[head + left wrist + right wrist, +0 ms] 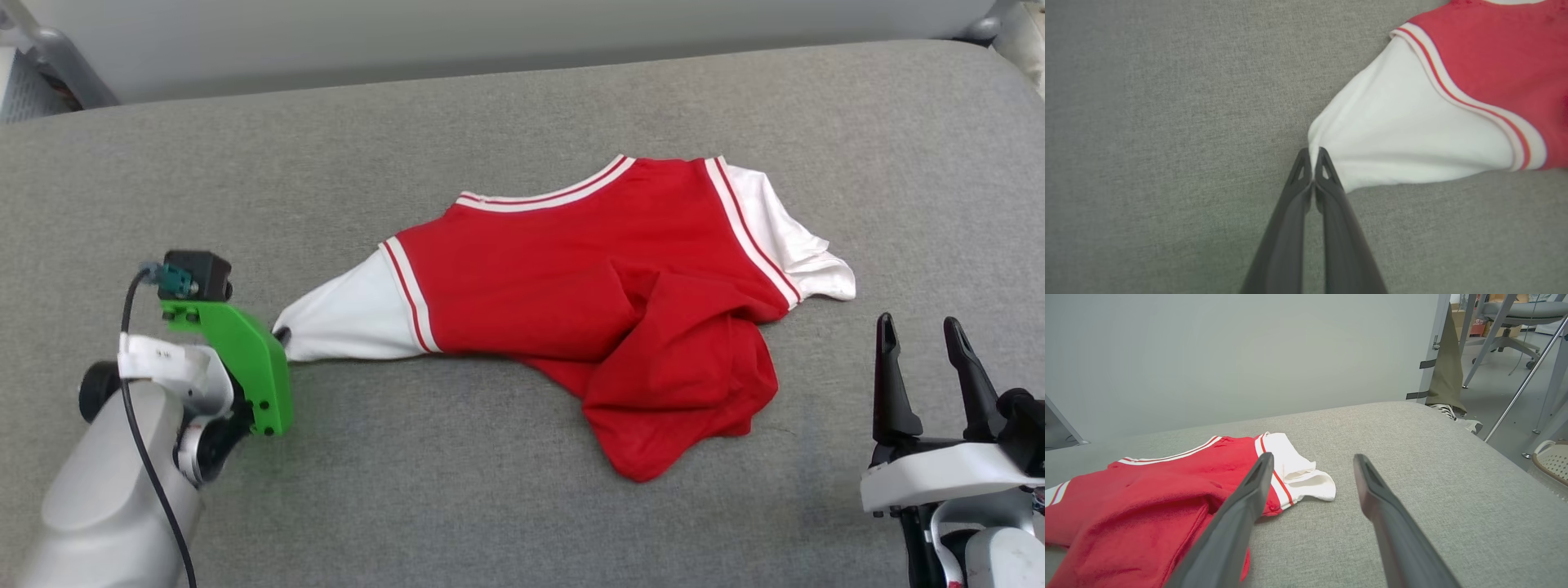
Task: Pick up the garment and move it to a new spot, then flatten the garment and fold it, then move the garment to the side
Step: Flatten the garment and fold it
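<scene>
The garment [571,278] is a red jersey with white sleeves and striped trim, lying rumpled on the grey padded table [490,506], its lower red part bunched toward the front. My left gripper [1313,161] is shut on the tip of the garment's [1412,122] white left sleeve, which is drawn out to a point. In the head view that gripper [282,335] sits at the sleeve's left end, mostly hidden by its green mount. My right gripper [927,343] stands open at the lower right, apart from the cloth. Its wrist view shows the right gripper [1312,465] near the other white sleeve [1302,473].
The table's [1412,457] rounded far edge meets a pale wall. Off its right side are a person's trouser leg and shoe [1447,375], chair legs and a white perforated basket [1551,461]. Bare grey padding lies left and in front of the garment.
</scene>
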Available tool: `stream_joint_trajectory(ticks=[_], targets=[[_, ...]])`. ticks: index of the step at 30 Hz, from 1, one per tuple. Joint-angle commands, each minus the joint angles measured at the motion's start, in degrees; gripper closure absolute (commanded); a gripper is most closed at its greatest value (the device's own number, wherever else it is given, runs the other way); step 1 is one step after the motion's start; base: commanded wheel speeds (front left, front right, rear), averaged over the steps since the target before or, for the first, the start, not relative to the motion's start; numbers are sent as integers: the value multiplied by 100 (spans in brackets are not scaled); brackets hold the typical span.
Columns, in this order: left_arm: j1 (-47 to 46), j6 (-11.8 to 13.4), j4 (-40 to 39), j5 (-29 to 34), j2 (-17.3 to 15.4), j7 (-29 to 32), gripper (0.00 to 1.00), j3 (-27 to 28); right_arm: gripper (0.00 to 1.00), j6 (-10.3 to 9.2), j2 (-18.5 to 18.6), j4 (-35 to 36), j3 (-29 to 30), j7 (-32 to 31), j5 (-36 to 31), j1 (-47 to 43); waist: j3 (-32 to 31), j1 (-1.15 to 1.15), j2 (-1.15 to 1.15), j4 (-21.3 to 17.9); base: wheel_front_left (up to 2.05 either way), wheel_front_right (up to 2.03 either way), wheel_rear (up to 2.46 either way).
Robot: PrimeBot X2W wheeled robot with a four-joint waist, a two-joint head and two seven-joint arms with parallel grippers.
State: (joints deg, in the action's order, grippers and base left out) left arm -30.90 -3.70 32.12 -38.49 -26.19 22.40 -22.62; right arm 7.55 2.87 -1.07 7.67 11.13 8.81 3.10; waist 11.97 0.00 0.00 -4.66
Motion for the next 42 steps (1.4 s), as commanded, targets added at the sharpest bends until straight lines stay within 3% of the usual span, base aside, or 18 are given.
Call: stream_joint_trajectory(ticks=[1,8,16,17,18,25,29,34,38,42], targets=[[276,75,-109,-73,-25,-38,100,17,0,-6,1,8,6,-48,-29,-89,-201,0,0,207,0,0,0],[1112,307,-658,-263,194,-205,100,16,0,-6,1,-11,62,-275,-14,-165,-202,0,0,313,0,0,0],[1218,420,-838,-177,374,-665,100,1,0,-6,26,20,139,-512,-73,-163,-168,0,0,471,0,0,0],[1210,428,-846,-118,368,-731,16,-23,0,-6,39,33,140,-546,-77,-157,-162,0,0,492,0,0,0],[1196,433,-866,-36,365,-838,0,-56,0,-6,65,49,135,-593,-83,-153,-156,0,0,524,0,0,0],[1144,407,-1242,281,586,-2106,0,-27,0,-6,471,227,4,-1287,76,6,-72,0,0,813,0,0,0],[1182,365,-1529,603,690,-2824,0,-168,0,-6,1051,347,-134,-2374,327,328,36,0,0,1078,0,0,0],[1217,350,-1873,1021,828,-3557,0,-330,0,-6,1730,103,-260,-4162,1045,1069,243,0,0,1410,0,0,0],[1243,310,-2053,1206,978,-3710,0,-303,0,-6,2140,-300,-234,-5379,1421,1672,443,0,0,1634,0,0,0],[1212,254,-2093,1373,1122,-3734,0,-259,0,-6,2319,-773,-122,-6093,1546,2156,611,0,0,1821,0,0,0]])
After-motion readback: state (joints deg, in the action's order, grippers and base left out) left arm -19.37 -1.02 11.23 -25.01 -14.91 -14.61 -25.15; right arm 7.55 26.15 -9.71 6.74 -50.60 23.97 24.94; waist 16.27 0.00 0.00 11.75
